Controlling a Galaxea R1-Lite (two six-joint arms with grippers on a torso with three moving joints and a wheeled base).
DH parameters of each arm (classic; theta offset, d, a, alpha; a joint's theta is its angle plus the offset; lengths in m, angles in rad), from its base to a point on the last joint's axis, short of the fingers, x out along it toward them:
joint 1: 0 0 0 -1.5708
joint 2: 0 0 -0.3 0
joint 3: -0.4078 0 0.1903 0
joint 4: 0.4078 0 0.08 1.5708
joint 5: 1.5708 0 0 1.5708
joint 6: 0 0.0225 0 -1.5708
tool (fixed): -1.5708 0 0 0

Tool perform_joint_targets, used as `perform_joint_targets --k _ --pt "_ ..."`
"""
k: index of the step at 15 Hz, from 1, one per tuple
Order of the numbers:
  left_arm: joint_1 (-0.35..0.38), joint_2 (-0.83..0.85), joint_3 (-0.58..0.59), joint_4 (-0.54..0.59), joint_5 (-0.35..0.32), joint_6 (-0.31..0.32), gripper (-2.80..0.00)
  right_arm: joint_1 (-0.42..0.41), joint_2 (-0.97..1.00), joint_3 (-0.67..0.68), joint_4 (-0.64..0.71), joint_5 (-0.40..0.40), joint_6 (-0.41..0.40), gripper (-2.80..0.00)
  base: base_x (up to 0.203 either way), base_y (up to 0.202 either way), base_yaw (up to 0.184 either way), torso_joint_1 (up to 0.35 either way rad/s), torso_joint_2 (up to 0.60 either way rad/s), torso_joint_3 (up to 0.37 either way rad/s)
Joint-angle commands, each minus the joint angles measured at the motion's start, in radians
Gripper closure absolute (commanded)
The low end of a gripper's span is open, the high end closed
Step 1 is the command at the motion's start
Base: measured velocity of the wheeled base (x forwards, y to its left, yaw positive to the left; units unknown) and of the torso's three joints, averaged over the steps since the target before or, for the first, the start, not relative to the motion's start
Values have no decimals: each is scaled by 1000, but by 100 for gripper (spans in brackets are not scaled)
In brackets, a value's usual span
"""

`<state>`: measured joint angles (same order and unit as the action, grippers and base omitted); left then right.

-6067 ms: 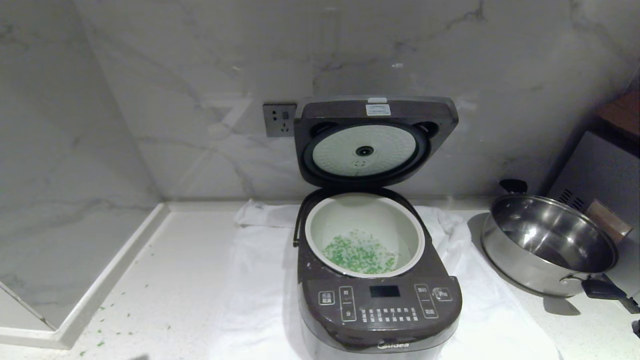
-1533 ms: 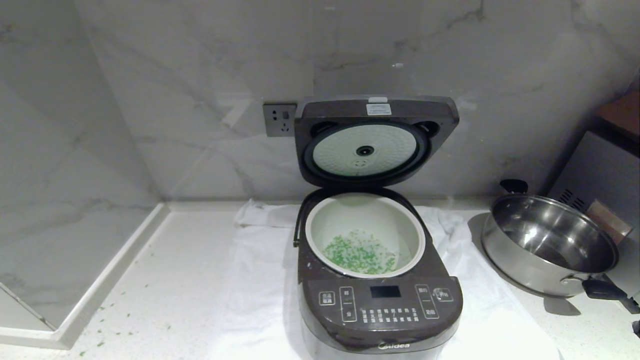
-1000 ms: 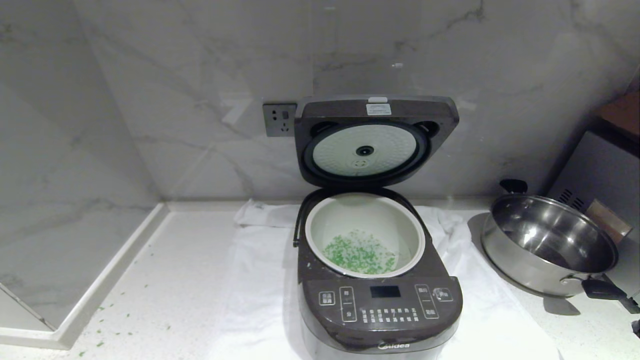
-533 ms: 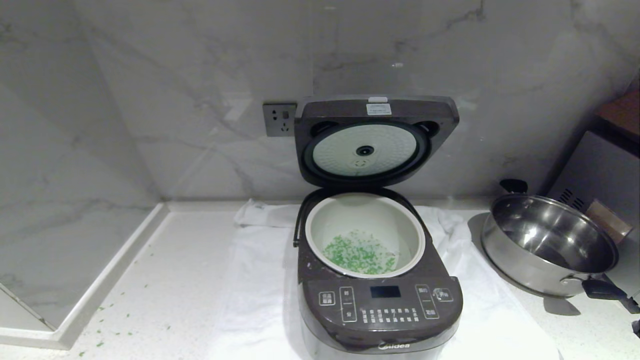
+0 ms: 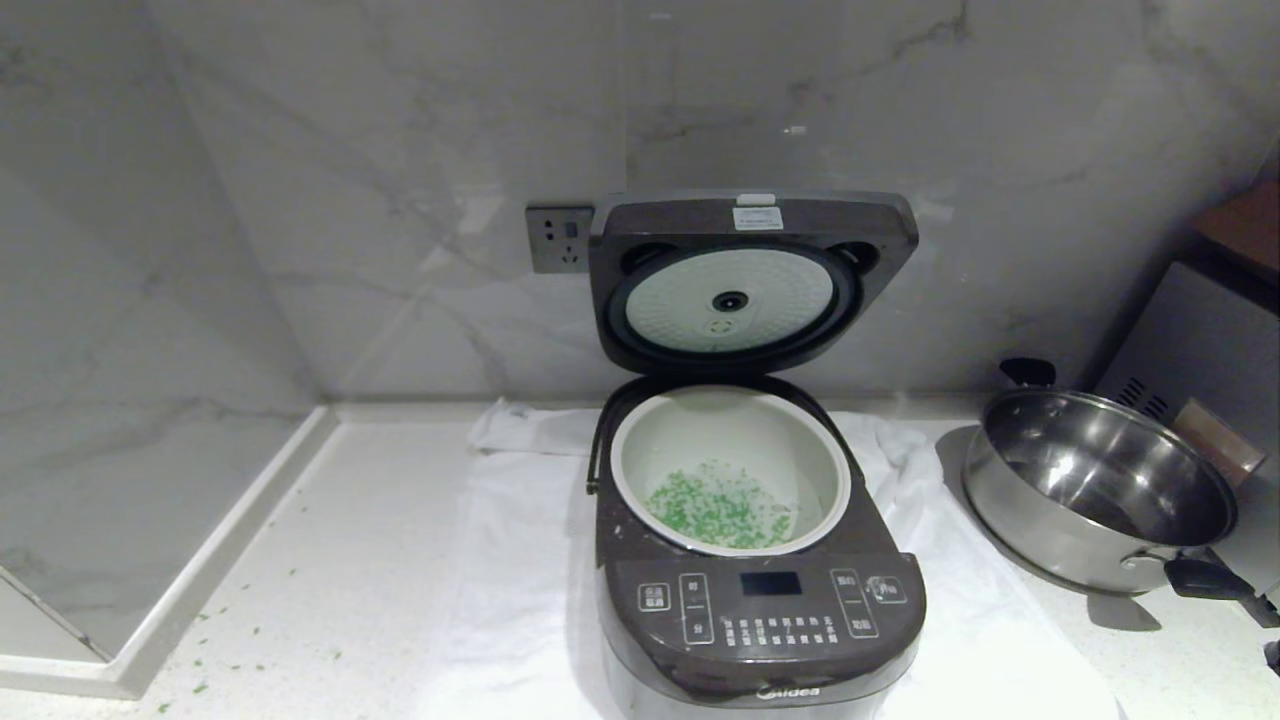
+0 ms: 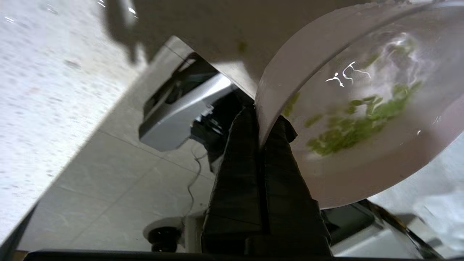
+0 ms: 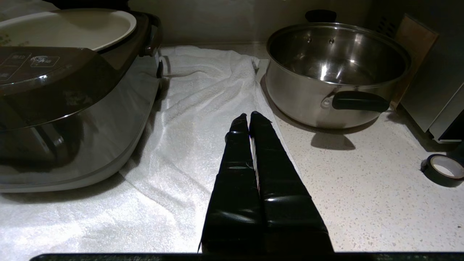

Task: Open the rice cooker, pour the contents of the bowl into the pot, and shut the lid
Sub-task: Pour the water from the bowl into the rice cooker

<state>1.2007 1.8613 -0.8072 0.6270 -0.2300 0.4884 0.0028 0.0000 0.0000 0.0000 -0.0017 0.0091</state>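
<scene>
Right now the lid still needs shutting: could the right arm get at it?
Probably yes: the right gripper is shut on nothing beside the rice cooker, and the lid stands upright, nothing before it.

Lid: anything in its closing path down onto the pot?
Nothing visible. The lid stands open behind the pot, whose rim is bare. The left gripper holds the bowl outside the head view.
</scene>
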Motion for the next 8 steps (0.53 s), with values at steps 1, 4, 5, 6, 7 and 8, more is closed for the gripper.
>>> perform_joint_targets --k 1,4,5,6,7,8 --pt "-11 -34 0 37 -15 4 0 0 0 2 0 0 0 0 0 0 0 0 0 0" --pt "-39 -65 0 81 -17 3 0 0 0 2 0 0 0 0 0 0 0 0 0 0" --pt "-54 -81 0 94 -21 3 0 0 0 2 0 0 0 0 0 0 0 0 0 0" --pt "-72 -97 0 112 -39 1 0 0 0 2 0 0 0 0 0 0 0 0 0 0" --pt "-95 -112 0 130 -49 -3 0 0 0 2 0 0 0 0 0 0 0 0 0 0" --pt "-125 -124 0 143 -52 -17 0 0 0 2 0 0 0 0 0 0 0 0 0 0"
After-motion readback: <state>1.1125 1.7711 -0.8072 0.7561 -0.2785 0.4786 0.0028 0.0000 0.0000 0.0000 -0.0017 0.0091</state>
